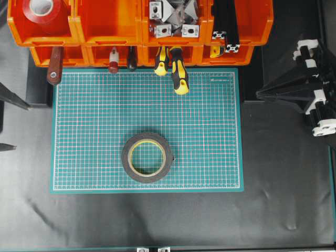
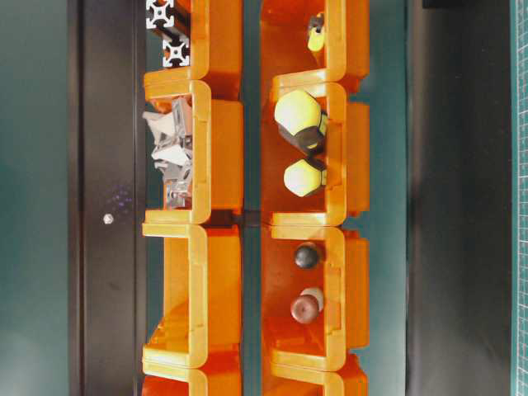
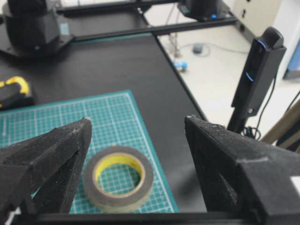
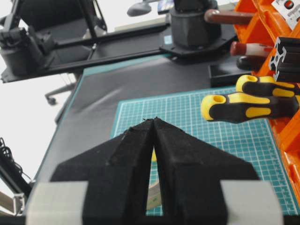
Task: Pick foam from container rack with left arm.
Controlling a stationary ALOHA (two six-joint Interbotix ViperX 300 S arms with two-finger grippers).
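The foam (image 1: 125, 157), a black ring with a cream-yellow liner, lies flat on the green cutting mat (image 1: 210, 131), toward its front middle. My left gripper (image 3: 138, 121) is open with nothing between its fingers. The foam (image 3: 112, 199) sits on the mat well below and ahead of the gap. Seen from overhead, only the left gripper's (image 1: 22, 127) tips show at the left edge, well left of the foam. The orange container rack (image 1: 105, 26) runs along the back. My right gripper (image 1: 258, 94) is shut and empty, off the mat's right side.
The rack's bins hold a red tape roll (image 1: 44, 10), metal brackets (image 1: 173, 18) and black extrusions (image 1: 226, 26). Yellow-black screwdriver handles (image 1: 178, 71) and a wooden handle (image 1: 54, 65) stick out of the lower bins over the mat's back edge.
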